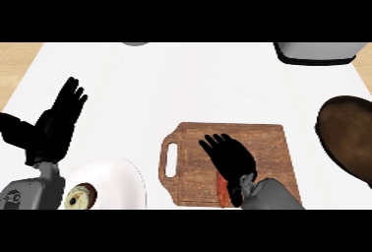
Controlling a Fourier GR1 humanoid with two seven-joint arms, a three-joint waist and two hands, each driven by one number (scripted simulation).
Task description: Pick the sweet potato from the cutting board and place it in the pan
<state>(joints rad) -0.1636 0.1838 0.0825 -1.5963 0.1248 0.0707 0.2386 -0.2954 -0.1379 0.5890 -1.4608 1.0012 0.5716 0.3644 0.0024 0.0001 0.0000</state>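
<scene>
The white counter point(203, 83) is spread across nearly the whole head view, with bare room left in the middle. At the right edge the dark brown pan point(347, 138) is set well apart from the board, so a carry across open counter is judged necessary. The wooden cutting board point(269, 147) is laid near the lower middle, its handle slot turned leftward. At the lower left a white plate point(116, 177) is seen, with a small round item on it that cannot be identified. The left hand point(54, 125) is held open and upright at the left, at rest, kept out of the way. The right hand point(231, 158) is lowered over the board with fingers extended, not closed round anything. The sweet potato point(222, 189) is seen only as a reddish strip on the board beside that hand's wrist, mostly hidden, so it is judged not yet grasped.
</scene>
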